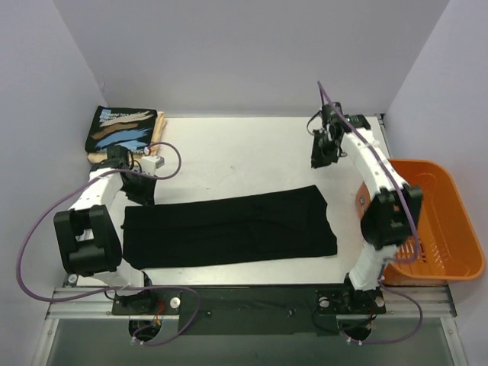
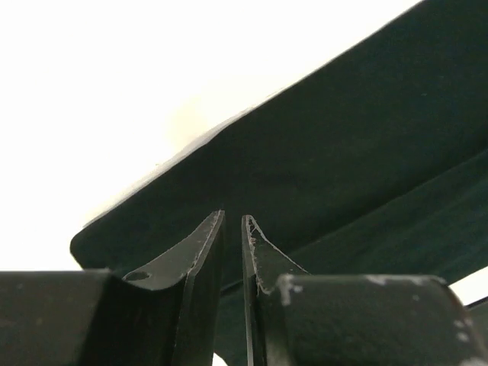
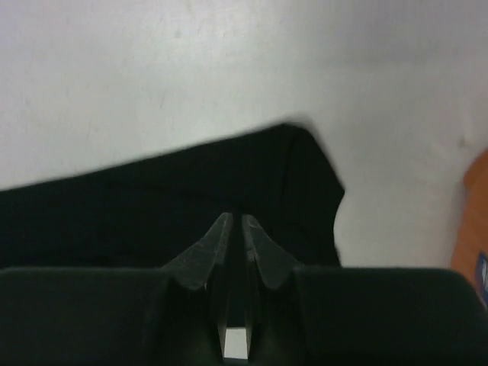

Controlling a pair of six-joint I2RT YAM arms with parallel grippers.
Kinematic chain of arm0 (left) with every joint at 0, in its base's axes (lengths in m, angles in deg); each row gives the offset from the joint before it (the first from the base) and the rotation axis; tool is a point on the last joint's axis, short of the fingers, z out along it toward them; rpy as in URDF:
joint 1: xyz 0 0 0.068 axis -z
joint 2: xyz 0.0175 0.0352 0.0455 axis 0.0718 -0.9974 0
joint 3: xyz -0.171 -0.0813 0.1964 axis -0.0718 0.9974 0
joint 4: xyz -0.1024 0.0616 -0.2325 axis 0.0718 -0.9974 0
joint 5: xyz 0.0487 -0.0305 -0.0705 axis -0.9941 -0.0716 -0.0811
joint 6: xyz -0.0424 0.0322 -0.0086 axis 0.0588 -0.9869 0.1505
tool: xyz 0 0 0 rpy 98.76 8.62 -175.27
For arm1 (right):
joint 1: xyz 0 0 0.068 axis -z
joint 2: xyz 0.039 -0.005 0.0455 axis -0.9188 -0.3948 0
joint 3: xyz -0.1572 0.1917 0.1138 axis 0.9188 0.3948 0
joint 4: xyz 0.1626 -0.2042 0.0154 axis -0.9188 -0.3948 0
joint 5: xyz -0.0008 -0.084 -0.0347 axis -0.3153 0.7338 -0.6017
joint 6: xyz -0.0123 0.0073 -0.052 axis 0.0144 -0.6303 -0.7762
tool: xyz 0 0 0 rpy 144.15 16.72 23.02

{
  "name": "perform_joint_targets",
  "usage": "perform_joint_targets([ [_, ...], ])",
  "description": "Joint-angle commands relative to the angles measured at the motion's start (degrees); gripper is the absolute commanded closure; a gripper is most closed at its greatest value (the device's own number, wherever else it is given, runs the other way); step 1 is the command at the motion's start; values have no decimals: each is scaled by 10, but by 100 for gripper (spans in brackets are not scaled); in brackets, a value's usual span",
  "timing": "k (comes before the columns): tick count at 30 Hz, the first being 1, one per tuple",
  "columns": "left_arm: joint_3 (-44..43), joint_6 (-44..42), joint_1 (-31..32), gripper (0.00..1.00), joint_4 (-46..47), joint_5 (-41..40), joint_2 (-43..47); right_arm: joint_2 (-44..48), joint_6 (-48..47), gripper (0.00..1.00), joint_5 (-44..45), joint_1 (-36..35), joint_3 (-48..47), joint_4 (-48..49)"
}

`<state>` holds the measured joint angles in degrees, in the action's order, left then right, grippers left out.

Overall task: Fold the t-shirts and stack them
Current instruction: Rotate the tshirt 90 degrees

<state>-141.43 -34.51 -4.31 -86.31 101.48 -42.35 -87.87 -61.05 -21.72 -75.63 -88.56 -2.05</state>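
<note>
Black t-shirt (image 1: 229, 229) lies folded flat on the table (image 1: 244, 145); my left gripper (image 2: 232, 223) and right gripper (image 3: 231, 221) both pinched together, empty

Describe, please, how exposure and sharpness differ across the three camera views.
Top external: even light, sharp, only soft shadows. Left wrist: the table is blown out to pure white, and the black t-shirt looks greenish. Right wrist: dimmer and blurred, the shirt's edge smeared, the right tool soft.

Black t-shirt (image 1: 229, 229) lies folded flat; printed one (image 1: 122, 130) folded far-left.
</note>
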Motion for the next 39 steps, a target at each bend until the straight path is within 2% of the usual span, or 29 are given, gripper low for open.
perform_joint_targets([
  [1, -15, -23, -19, 74, -5, -35, 15, 206, 16, 100, 74, -52, 190, -54],
  [4, -9, -38, -20, 74, -2, -53, 16, 308, 71, 100, 75, -75, 357, -57],
  [7, -1, -51, -21, 78, 3, -57, 9, 349, 126, 100, 72, -114, 460, -38],
  [9, 0, -59, -21, 84, 6, -66, -3, 351, 148, 100, 68, -128, 521, -17],
  [12, -4, -63, -20, 92, 0, -74, -18, 334, 172, 100, 60, -119, 563, 39],
  [15, -1, -67, -20, 93, -7, -65, -6, 299, 182, 100, 52, -97, 587, 83],
  [17, 4, -64, -21, 92, -6, -62, 4, 260, 181, 100, 24, -68, 591, 120],
  [20, 9, -62, -20, 99, -24, -47, 16, 177, 178, 100, -17, -19, 567, 150],
  [25, 25, -61, -19, 99, -47, -12, 36, 67, 155, 100, -16, 23, 408, 113],
  [29, 8, -52, -2, 99, -65, 7, 38, -71, 123, 100, -32, 44, 216, 46],
  [34, 6, -41, 59, 96, -80, 12, 37, -209, 131, 100, -34, 48, -84, -13],
  [37, 11, -37, 116, 94, -84, 7, 32, -314, 153, 100, -43, 55, -220, -26],
  [39, 2, -27, 131, 92, -92, 26, 20, -370, 194, 100, -81, 64, -307, -14],
])
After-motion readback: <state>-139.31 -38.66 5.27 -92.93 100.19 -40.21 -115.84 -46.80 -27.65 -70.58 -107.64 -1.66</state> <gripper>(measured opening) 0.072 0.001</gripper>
